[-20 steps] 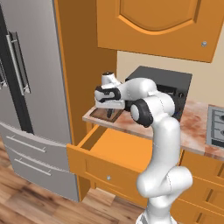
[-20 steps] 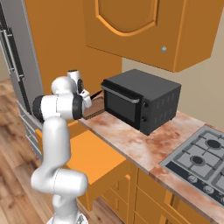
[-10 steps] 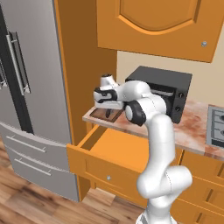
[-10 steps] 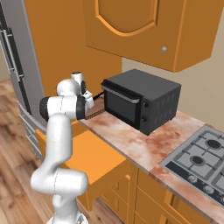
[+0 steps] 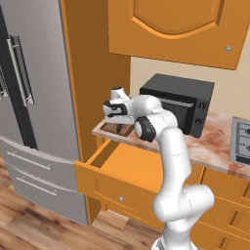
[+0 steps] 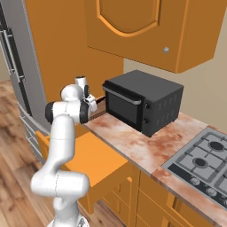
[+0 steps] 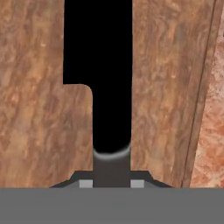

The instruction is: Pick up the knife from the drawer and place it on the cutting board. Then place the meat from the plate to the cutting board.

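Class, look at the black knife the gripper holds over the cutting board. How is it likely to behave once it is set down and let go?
The knife looks straight and rigid, so it probably won't flex. Its thick rounded handle might let it rock or roll slightly. The cutting board looks flat, with no raised rim to stop it sliding off.

The arm [image 5: 172, 161] is glossy white, built of thick rounded tube segments with bulbous elbows. Dark grey-black discs cap its joints [image 5: 145, 128]. The end effector [image 5: 115, 110] is white with a black band and a short white cylinder on top.
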You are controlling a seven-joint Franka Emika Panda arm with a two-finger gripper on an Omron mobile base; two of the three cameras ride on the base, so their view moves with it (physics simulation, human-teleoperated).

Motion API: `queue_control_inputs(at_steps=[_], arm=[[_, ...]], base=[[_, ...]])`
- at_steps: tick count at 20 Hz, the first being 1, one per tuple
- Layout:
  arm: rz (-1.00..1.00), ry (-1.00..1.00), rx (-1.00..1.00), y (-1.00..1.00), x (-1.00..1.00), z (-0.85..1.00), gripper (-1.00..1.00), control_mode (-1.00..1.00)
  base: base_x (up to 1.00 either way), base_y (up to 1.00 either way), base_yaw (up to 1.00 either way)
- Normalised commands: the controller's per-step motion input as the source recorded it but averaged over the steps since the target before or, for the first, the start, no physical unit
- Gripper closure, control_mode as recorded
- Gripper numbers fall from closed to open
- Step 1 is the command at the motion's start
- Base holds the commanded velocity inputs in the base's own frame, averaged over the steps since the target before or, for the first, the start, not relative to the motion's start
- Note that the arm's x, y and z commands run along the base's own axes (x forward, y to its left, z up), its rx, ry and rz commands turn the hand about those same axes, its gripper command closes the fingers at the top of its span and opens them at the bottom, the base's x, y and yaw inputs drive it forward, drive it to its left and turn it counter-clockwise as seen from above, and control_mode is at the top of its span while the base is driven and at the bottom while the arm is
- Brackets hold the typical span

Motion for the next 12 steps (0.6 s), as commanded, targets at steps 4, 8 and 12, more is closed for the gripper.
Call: queue_control_inputs(at_steps=[4, 8, 12], arm=[[0.00, 0.01, 0.00, 0.00, 0.22, -0.38, 1.00, -1.00], [0.00, 0.00, 0.00, 0.00, 0.28, -0.30, 1.00, -1.00], [0.00, 0.01, 0.00, -0.02, 0.37, -0.28, -1.00, -1.00]], base=[[0.00, 0.00, 0.00], [0.00, 0.00, 0.00], [0.00, 0.00, 0.00]])
